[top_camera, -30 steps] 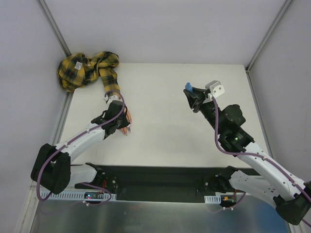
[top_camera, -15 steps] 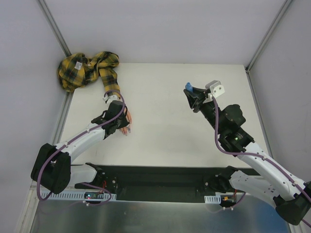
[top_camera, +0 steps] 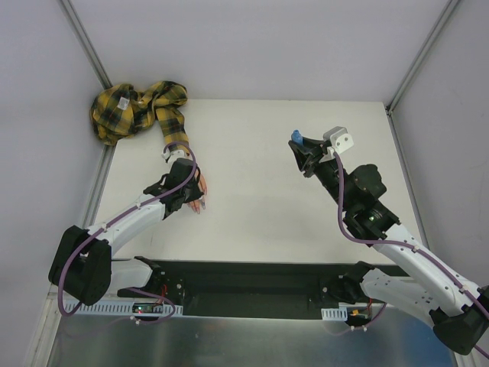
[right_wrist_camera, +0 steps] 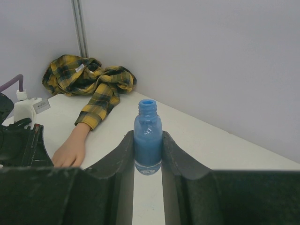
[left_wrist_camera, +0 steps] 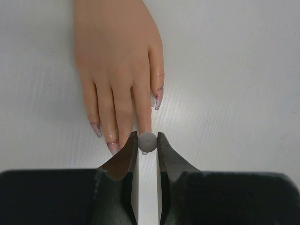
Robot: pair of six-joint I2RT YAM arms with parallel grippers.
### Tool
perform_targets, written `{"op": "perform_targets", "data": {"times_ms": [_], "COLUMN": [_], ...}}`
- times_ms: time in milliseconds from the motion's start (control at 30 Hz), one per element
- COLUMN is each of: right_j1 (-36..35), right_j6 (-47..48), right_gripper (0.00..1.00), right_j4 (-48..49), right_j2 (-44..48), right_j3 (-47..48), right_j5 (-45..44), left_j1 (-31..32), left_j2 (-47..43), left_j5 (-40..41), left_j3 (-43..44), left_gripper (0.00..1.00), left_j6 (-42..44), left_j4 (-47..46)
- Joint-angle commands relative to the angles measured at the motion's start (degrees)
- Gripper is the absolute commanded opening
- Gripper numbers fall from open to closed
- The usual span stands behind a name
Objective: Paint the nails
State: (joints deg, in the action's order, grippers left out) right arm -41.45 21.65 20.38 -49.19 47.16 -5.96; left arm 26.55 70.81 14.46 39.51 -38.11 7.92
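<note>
The flesh-coloured mannequin hand (left_wrist_camera: 117, 56) lies palm down on the white table, its plaid sleeve (top_camera: 137, 111) trailing to the far left corner. Glossy pinkish-purple nails (left_wrist_camera: 158, 98) show on three fingers; one fingertip is hidden under the cap. My left gripper (left_wrist_camera: 147, 140) is shut on a small round grey-white brush cap (left_wrist_camera: 147, 138), held right over that fingertip. A drop or brush tip shows below the cap. My right gripper (right_wrist_camera: 148, 140) is shut on the uncapped blue bottle (right_wrist_camera: 148, 131), upright in the air above the table at the right (top_camera: 296, 138).
The bunched plaid shirt (right_wrist_camera: 89, 79) lies against the back wall. Grey walls with metal posts (top_camera: 88, 46) close the table on three sides. My left arm (right_wrist_camera: 18, 140) shows at the left edge of the right wrist view.
</note>
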Motion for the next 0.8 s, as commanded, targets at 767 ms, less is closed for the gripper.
{"op": "perform_targets", "data": {"times_ms": [767], "right_j1": [0.32], "right_j6": [-1.26], "right_gripper": [0.0], "right_j4": [4.49], "right_j2": [0.76], "right_j3": [0.48], "right_j5": [1.56], "left_j1": [-0.27], "left_j2": [-2.87], "left_j5": [-1.27], "left_j3": [-1.19], "left_gripper": [0.0], "left_j6": [-0.21], "left_j4": [1.48]}}
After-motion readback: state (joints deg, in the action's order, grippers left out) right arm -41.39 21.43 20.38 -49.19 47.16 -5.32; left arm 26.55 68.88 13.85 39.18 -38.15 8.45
